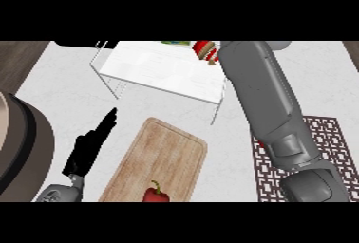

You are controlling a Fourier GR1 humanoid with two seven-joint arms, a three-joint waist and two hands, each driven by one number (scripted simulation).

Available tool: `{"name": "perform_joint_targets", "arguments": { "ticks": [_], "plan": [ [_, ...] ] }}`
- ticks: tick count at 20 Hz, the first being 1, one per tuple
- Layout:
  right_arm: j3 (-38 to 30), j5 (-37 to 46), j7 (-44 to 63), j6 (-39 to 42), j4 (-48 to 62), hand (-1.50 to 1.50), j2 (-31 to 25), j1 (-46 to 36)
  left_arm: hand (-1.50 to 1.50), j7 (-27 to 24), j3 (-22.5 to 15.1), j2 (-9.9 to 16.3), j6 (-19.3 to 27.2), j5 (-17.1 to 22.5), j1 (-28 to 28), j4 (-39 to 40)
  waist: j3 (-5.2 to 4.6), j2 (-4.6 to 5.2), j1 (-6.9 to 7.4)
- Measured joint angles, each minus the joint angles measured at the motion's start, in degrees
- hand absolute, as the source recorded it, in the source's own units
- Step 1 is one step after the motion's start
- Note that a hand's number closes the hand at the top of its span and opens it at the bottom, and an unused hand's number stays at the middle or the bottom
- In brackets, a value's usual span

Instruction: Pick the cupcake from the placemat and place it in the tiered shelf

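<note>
Head view: my right forearm (270, 109) reaches over tiered shelf (165, 71), cupcake (204, 51) at its far end, fingers hidden, can't tell. Left hand (88, 147) straight, resting. Risk: knocking shelf wire.

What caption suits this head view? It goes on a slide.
Right forearm stretches over the placemat to the tiered shelf; left hand rests open beside a cutting board with a red pepper.
</note>
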Motion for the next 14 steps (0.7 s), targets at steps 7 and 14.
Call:
{"name": "perform_joint_targets", "arguments": {
  "ticks": [7,14],
  "plan": [
    [-1.94,8.00,3.77,-8.19,-4.29,-1.50,-0.64,3.44,0.00,-0.42,2.17,0.33,1.28,0.57,2.89,0.61,-0.08,-1.65,-4.92],
    [0.64,14.43,11.99,-6.21,-17.98,-1.50,-0.02,15.20,0.00,-0.23,3.79,1.01,2.06,1.15,5.82,-0.98,-0.05,-2.96,-7.91]
  ]
}}
